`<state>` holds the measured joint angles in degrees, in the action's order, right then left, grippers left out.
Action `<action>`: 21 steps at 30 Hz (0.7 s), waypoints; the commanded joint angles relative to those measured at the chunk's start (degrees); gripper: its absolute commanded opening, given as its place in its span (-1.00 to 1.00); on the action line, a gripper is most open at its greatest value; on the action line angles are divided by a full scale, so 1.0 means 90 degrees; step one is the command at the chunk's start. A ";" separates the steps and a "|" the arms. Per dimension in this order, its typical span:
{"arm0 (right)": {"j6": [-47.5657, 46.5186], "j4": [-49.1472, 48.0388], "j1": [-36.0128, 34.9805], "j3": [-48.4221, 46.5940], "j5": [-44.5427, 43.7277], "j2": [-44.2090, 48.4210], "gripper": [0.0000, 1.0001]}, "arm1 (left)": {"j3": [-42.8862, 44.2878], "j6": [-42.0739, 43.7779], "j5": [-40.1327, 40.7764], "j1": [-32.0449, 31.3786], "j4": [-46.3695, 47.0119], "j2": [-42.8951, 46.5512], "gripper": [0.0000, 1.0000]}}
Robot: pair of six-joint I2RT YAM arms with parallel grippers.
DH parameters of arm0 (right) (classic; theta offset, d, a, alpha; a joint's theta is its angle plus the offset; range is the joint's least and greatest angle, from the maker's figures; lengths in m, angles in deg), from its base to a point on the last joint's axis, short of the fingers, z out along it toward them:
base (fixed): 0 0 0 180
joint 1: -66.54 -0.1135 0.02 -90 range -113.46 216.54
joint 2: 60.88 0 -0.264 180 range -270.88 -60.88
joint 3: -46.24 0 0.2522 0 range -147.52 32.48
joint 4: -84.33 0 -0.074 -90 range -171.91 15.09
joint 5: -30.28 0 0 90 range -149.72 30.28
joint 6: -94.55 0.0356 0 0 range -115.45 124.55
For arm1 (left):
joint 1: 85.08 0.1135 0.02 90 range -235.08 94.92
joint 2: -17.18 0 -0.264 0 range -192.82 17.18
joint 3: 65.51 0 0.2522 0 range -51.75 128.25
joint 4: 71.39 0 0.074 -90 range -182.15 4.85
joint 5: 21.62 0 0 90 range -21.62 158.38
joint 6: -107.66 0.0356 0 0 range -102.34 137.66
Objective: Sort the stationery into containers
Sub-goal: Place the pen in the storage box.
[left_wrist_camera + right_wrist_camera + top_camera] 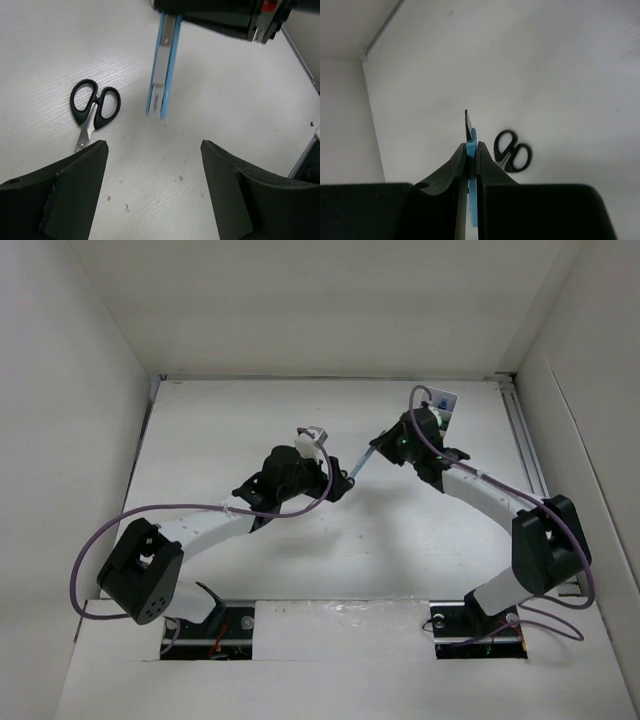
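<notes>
Here white walls [60, 420] enclose the white table [400, 550]; black-handled scissors [93, 110] lie flat on it. The right gripper [471, 146] pinches what seems a blue cutter [162, 70] aloft; the left gripper [154, 150] gapes wide.

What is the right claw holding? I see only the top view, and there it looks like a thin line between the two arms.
Observer: The right claw is shut on a flat blue item. The left wrist view shows a silver strip along it. I cannot name it surely.
Operator: Is the left claw holding something too?
Observer: No. The left wrist view shows the left claw open and empty, with the blue item hanging in front of it.
Operator: Is anything else there that I miss from above?
Observer: Yes. Black-handled scissors lie closed on the table, apart from both claws.
</notes>
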<state>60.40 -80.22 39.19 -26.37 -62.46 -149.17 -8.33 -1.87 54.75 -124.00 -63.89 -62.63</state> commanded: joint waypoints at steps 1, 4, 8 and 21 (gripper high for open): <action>0.0180 -0.0081 0.0548 -0.0248 -0.1060 0.0483 -1.00 | -0.0146 0.0041 0.0292 -0.0022 0.0353 0.0313 0.45; 0.0326 0.0192 0.0851 -0.0365 -0.2499 0.0630 -1.00 | -0.0225 -0.0027 0.0557 -0.0022 0.0353 0.0459 0.45; 0.0541 0.0757 0.1095 -0.0774 -0.4311 0.0417 -1.00 | -0.0225 -0.0027 0.0616 -0.0022 0.0275 0.0460 0.45; 0.0727 0.1715 0.1282 -0.2142 -0.6316 -0.1039 -1.00 | -0.0283 -0.0086 0.0557 0.0037 0.0216 0.0577 0.45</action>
<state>66.24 -67.52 50.27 -42.24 -113.96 -157.52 -10.30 -2.37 59.60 -123.98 -63.50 -59.77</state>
